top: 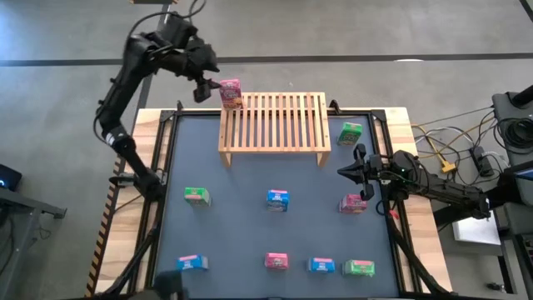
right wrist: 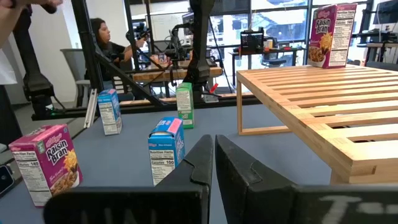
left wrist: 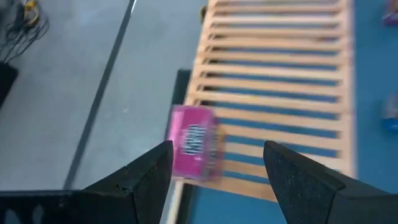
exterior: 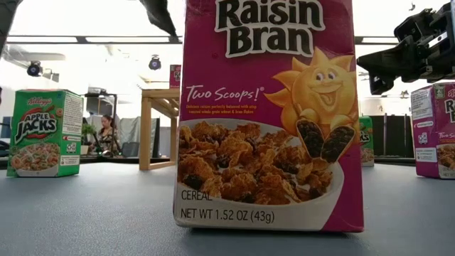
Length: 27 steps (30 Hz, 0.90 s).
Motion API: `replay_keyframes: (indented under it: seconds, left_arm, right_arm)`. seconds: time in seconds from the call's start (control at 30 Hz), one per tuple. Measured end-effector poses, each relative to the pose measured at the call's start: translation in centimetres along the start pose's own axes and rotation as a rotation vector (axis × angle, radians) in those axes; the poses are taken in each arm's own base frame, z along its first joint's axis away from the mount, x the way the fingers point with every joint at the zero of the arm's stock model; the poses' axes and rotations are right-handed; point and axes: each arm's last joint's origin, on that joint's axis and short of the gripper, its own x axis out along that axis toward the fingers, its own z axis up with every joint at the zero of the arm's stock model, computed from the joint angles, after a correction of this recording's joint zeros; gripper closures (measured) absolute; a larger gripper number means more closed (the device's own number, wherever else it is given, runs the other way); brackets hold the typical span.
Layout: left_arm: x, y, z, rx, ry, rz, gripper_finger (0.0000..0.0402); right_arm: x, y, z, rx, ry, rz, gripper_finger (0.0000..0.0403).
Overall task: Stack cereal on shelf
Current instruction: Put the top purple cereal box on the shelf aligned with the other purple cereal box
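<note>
A pink cereal box (top: 231, 93) stands upright on its bottom end on the far left corner of the shelf (top: 273, 123), a light wooden slatted rack at the table's far side. My left gripper (top: 202, 88) hangs open in the air just left of that box and touches nothing. In the left wrist view the box (left wrist: 193, 142) lies beyond the spread fingers. My right gripper (top: 343, 171) is shut and level above the table's right side, with nothing in it (right wrist: 213, 155). Several more pink, blue and green boxes stand on the table.
On the dark mat stand a green box (top: 351, 132) right of the shelf, a middle row of green (top: 196, 195), blue (top: 277, 199) and pink (top: 353, 202), and several near the front edge (top: 276, 261). A person sits in the room beyond (right wrist: 106, 43).
</note>
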Motion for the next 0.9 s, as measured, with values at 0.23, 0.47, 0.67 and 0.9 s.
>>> replay_keyframes:
  seconds: [0.23, 0.47, 0.67, 0.9]
  left_arm:
    - [-2.7, -2.6, -2.0, -0.042, -0.051, -0.055, 0.0178]
    - [-2.8, -6.4, -7.2, -0.100, -0.066, -0.065, 0.0190]
    - [-1.9, -11.1, -12.3, -0.142, -0.169, -0.148, 0.0191]
    - [-0.9, -15.6, -16.1, -0.149, -0.371, -0.220, 0.0191]
  right_arm:
    - [0.0, 0.0, 0.0, 0.000, 0.000, 0.000, 0.0394]
    - [0.0, 0.0, 0.0, 0.000, 0.000, 0.000, 0.0394]
    - [0.0, 0.0, 0.0, -0.001, 0.000, 0.000, 0.0394]
    - [0.0, 0.0, 0.0, 0.001, 0.000, 0.000, 0.0394]
